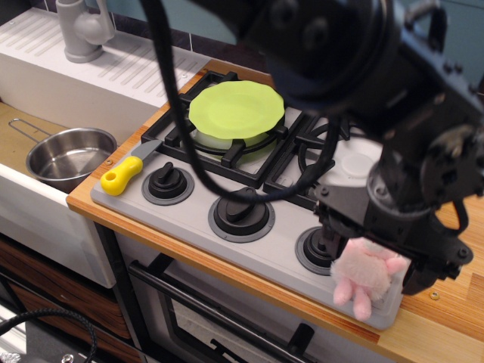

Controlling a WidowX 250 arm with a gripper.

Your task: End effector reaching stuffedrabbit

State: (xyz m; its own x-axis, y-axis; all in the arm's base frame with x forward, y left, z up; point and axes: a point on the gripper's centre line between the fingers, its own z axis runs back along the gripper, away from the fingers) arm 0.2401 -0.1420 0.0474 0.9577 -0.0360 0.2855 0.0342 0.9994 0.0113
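Observation:
The stuffedrabbit (361, 278) sits on the front right corner of the grey stove top, just right of the right knob. Only its fluffy pale-pink body and legs show; its head and ears are hidden under the gripper. The large black end effector (370, 266) hangs low over it from above and behind. Its two blocky fingers (328, 236) stand apart, one on each side of the rabbit's upper part. The jaws are open and I see no squeeze on the toy.
A lime-green plate (236, 110) lies on the back left burner. A knife with a yellow handle (121, 176) lies at the stove's left edge. A steel pot (69, 155) sits in the sink beside a grey faucet (83, 30). Black cables (170, 113) hang over the stove. The grey stove top ends just right of the rabbit.

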